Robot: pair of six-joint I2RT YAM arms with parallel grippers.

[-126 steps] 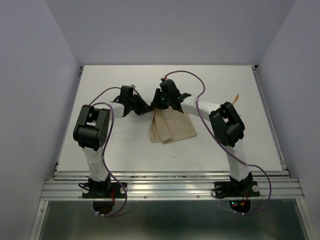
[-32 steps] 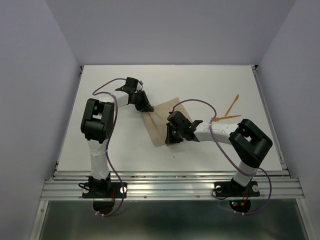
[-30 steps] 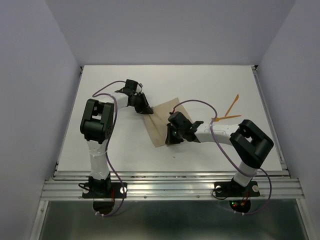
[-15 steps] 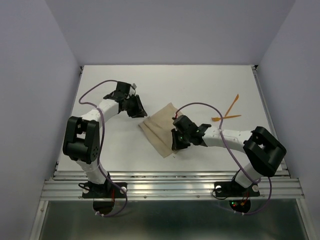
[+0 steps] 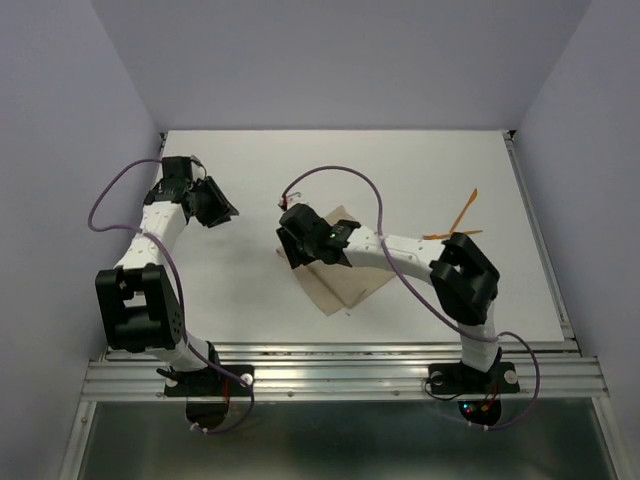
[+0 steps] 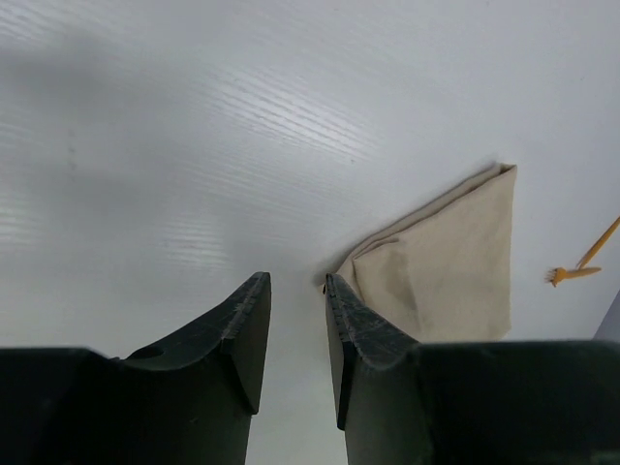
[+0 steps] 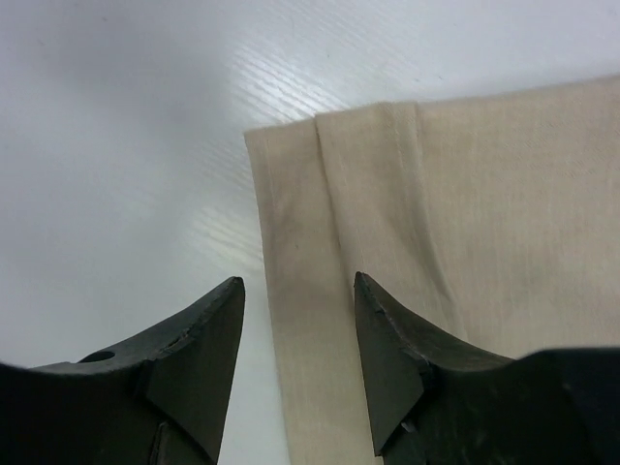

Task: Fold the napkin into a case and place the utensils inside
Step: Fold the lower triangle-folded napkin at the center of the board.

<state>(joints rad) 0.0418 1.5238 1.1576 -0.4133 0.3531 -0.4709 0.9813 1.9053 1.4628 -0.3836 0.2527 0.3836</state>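
Observation:
The tan napkin (image 5: 347, 277) lies folded in layers near the table's middle, slanting down to the right. My right gripper (image 5: 296, 246) hovers over its left end, open. In the right wrist view the fingers (image 7: 298, 281) straddle a folded strip of the napkin (image 7: 446, 184) without touching it. My left gripper (image 5: 222, 210) is off to the left over bare table, well apart from the cloth. It is open with a narrow gap (image 6: 295, 281) and nothing in it; the napkin (image 6: 450, 262) lies ahead of it. Two orange utensils (image 5: 461, 214) lie crossed at the right.
The white table (image 5: 250, 300) ends in a metal rail along the near edge, with lilac walls on the other three sides. Purple cables loop over both arms. Two orange utensils show at the right edge of the left wrist view.
The right gripper let go of the napkin, opened, and moved up-left to its left end. The left gripper opened and swung away to the far left. The cloth now lies folded.

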